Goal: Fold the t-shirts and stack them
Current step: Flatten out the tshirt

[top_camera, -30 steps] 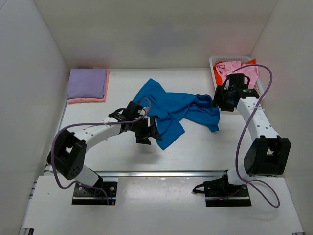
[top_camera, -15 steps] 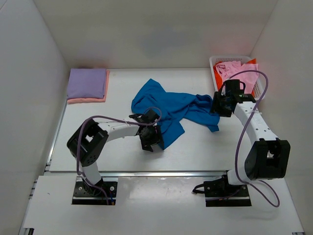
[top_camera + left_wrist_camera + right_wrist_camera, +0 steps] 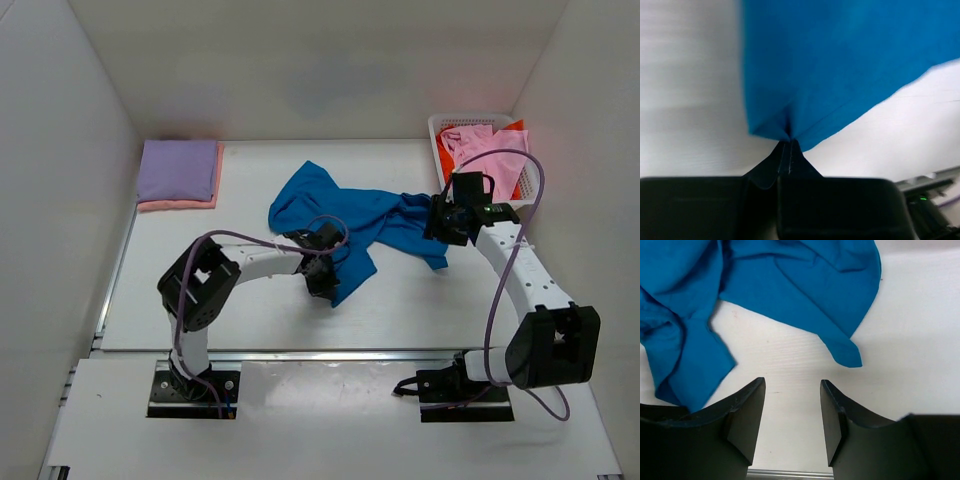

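Observation:
A bright blue t-shirt lies crumpled in the middle of the table. My left gripper is shut on its near corner; the left wrist view shows the closed fingertips pinching a bunch of the blue cloth. At the shirt's right end my right gripper stands open. In the right wrist view its fingers hang over bare table, a little short of a pointed corner of the blue shirt, with nothing between them.
A folded lavender shirt rests on a folded salmon one at the back left. A white mesh basket at the back right holds a pink shirt and an orange-red one. White walls enclose the table.
My left gripper slid right to the blue shirt's near corner and shut on it. My right gripper shifted slightly left and nearer, staying open.

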